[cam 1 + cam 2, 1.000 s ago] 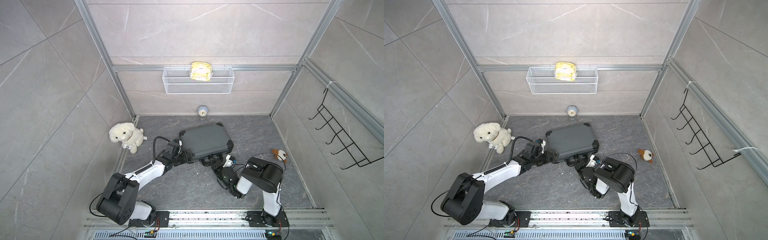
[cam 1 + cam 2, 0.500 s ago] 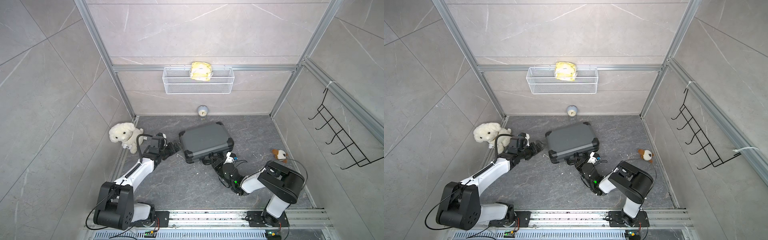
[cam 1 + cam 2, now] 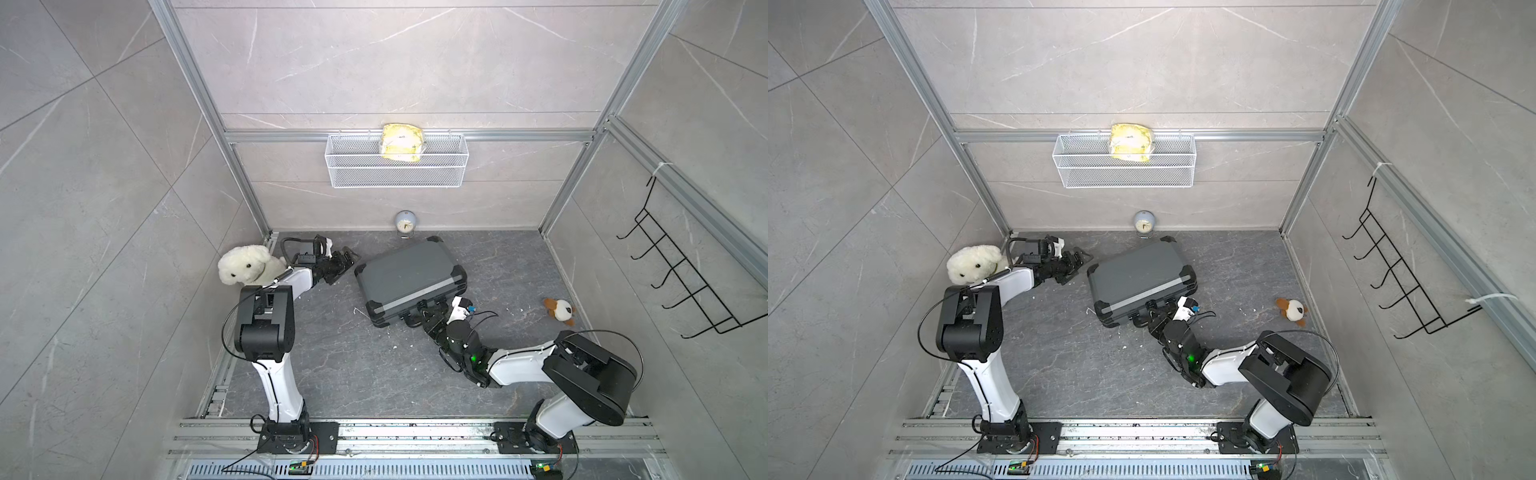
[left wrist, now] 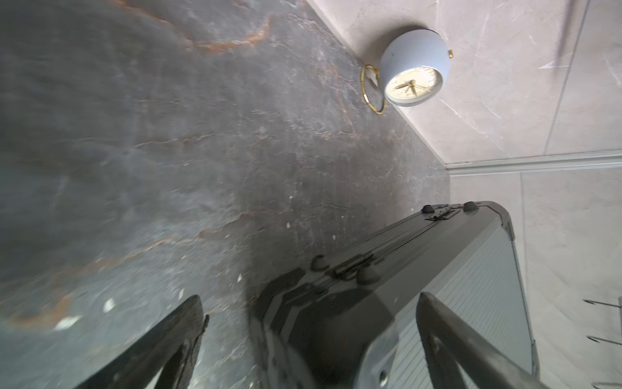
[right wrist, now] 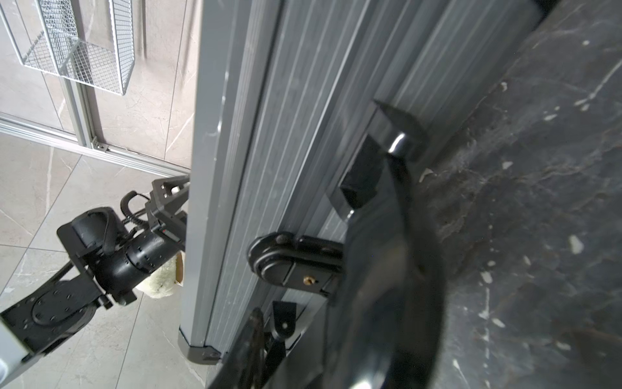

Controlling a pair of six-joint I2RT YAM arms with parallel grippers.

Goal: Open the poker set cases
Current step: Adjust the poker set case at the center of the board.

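2 arms rise from the rail at the near edge of the dark slate worktop. The right arm reaches low and forward; its pincer is drawn narrow around the black handle on the near side of the poker set case. The case, grey, ribbed and black-cornered, sits mid-worktop, skewed to the walls, with its lid shut. Just beside its left corner the left pincer stands wide, fingers spread and holding nothing. A white plush dog sits against the left wall; a small brown-and-white plush lies well apart on the right. Farther back a round clock stands at the rear wall, and above it hangs a wire basket with a yellow packet.
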